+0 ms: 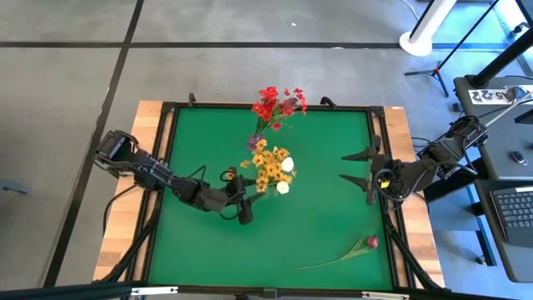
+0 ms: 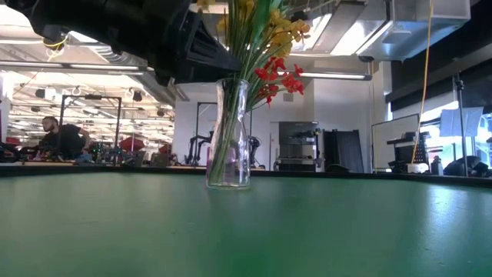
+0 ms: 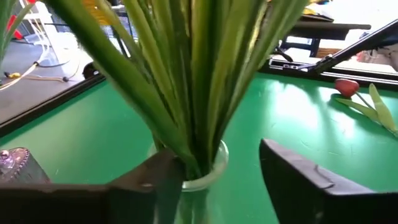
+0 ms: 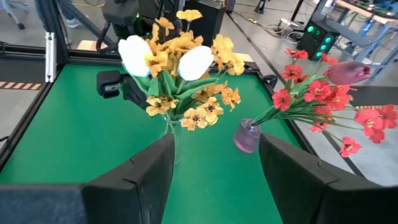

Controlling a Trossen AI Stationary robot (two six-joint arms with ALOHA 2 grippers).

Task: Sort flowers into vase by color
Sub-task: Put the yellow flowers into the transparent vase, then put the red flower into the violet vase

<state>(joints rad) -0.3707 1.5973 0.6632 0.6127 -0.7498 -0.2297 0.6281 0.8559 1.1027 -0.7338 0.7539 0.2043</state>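
A clear glass vase [image 2: 229, 138] stands mid-table holding yellow-orange bunches [image 1: 268, 167] and two white buds [image 4: 196, 62]. Behind it a small purple vase [image 4: 247, 137] holds red blooms [image 1: 271, 104] and a dark-red bud [image 4: 348, 71], leaning toward the far edge. One dark-red bud flower [image 1: 358, 248] lies flat near the table's near right corner. My left gripper [image 3: 214, 152] is open at the clear vase's mouth, one finger on each side of the green stems [image 3: 199, 93]. My right gripper [image 1: 343, 167] waits open, raised at the table's right edge. My left gripper comes nearly level from the table's left side, its fingers astride the stem bundle just above the vase's rim [image 3: 217, 165]. One finger [image 3: 158, 177] lies close against the stems and rim; whether it touches them I cannot tell. The other finger [image 3: 298, 174] stands clear.
The table's raised black frame [image 1: 275, 107] runs round the green mat. Open mat lies to the near left and between the vases and my right gripper. Beyond the table are stands, a laptop desk [image 1: 512, 204] and people in the room.
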